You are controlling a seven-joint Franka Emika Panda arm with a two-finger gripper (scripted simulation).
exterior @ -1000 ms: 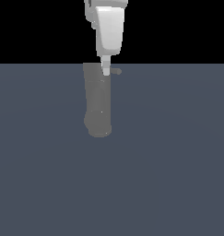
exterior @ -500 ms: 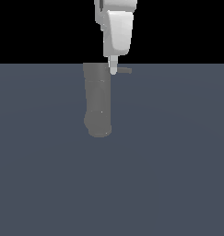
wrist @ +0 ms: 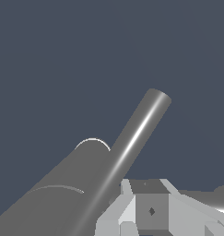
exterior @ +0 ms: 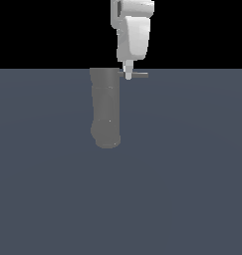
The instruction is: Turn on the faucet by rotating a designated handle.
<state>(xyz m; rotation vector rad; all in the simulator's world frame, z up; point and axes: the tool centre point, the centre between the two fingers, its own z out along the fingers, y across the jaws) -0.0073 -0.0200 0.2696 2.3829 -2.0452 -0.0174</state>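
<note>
The faucet [exterior: 105, 109] is a thick matte grey column with a rounded lower end, lying on the dark floor in the exterior view. The handle [exterior: 139, 74] is a thin grey bar sticking out from the column's far end toward the exterior view's right. My gripper [exterior: 128, 75] hangs straight down with its white fingertips together, touching the handle close to the column. In the wrist view the column [wrist: 62, 203] and a shiny thin rod [wrist: 136, 133] run alongside each other, with my finger blocks [wrist: 150, 212] next to them.
A flat dark blue-grey floor [exterior: 192, 174] stretches all around the faucet. Black background lies beyond its far edge. No other objects show.
My gripper has moved toward the exterior view's right along the far end of the column. The handle's visible end now reaches further to the right than before.
</note>
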